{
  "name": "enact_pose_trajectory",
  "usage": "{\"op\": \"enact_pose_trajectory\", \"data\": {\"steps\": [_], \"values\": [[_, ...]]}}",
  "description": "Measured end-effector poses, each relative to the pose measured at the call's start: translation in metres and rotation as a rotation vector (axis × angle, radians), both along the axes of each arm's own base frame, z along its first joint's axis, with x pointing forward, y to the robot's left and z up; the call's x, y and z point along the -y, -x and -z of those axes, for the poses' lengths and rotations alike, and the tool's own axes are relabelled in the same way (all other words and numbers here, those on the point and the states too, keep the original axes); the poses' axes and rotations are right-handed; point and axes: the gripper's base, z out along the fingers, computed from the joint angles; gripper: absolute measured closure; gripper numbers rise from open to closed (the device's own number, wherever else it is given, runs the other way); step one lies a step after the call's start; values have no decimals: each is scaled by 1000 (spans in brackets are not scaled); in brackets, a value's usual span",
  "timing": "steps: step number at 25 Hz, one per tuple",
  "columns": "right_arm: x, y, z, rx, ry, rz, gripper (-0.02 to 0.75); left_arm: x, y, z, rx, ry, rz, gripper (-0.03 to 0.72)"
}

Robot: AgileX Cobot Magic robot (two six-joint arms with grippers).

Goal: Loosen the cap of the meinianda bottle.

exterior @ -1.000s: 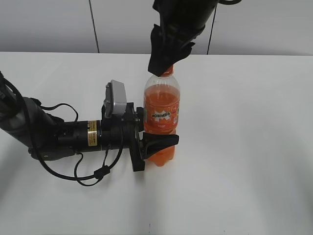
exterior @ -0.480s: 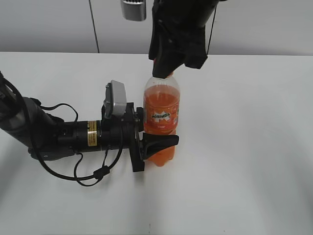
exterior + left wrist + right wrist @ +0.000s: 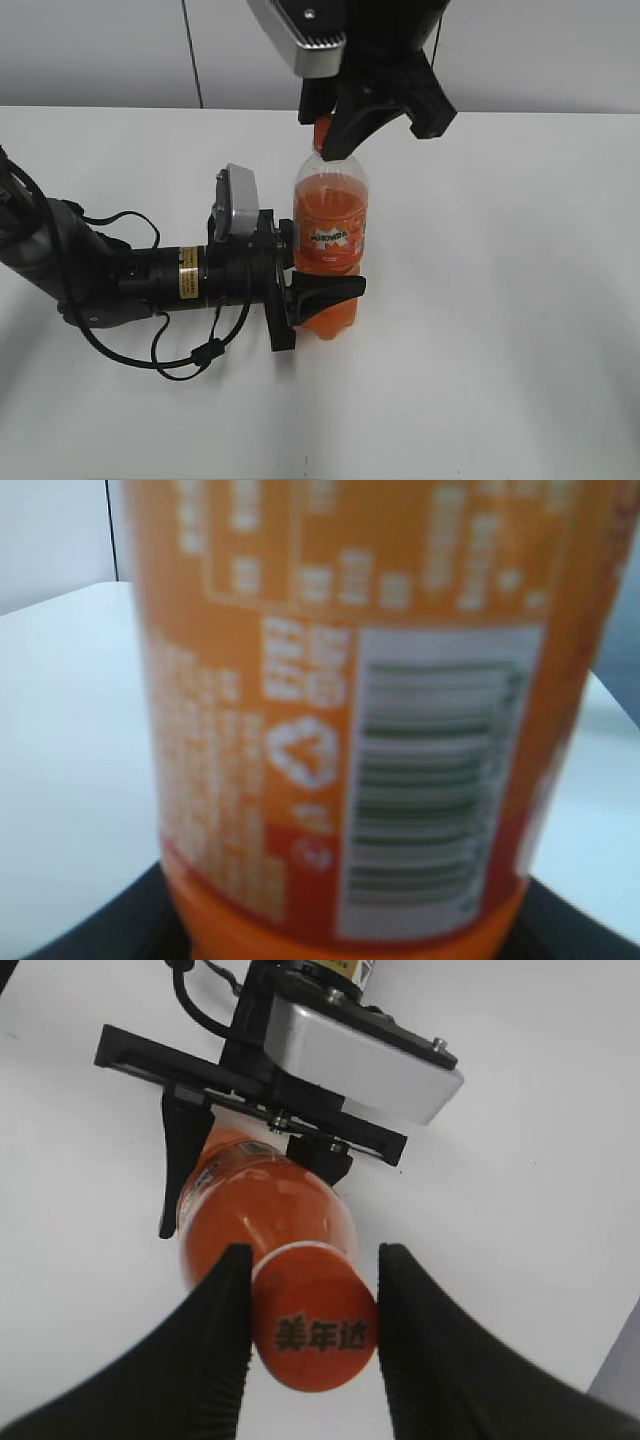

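The meinianda bottle (image 3: 330,240) stands upright on the white table (image 3: 500,330), full of orange drink. My left gripper (image 3: 325,282) lies low along the table and is shut on the bottle's lower body; in the left wrist view the bottle's label (image 3: 340,730) fills the frame, blurred. My right gripper (image 3: 332,138) comes down from above, shut on the orange cap (image 3: 322,130). Seen from the right wrist, both black fingers press the sides of the cap (image 3: 315,1332), which bears dark characters on top. My left gripper (image 3: 245,1175) shows below it, clamping the bottle.
The left arm and its loose black cable (image 3: 190,355) lie across the table's left half. A grey panelled wall (image 3: 120,50) runs behind the table's far edge. Bare white tabletop lies to the right of the bottle.
The right gripper has turned around the cap, swinging its wrist camera housing into view at the top left. The bottle and the left gripper have stayed in place.
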Motion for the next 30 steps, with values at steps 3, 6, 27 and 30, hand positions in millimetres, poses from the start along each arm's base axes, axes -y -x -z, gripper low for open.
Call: {"op": "enact_pose_trajectory", "data": {"steps": [3, 6, 27, 30], "values": [[0, 0, 0, 23, 7, -58, 458, 0, 0, 0, 0, 0, 0, 306], [0, 0, 0, 30, 9, -72, 458, 0, 0, 0, 0, 0, 0, 306], [-2, 3, -7, -116, -82, 242, 299, 0, 0, 0, -3, 1, -1, 306], [0, 11, -22, -173, -144, 366, 299, 0, 0, 0, -3, 1, -1, 306]]}}
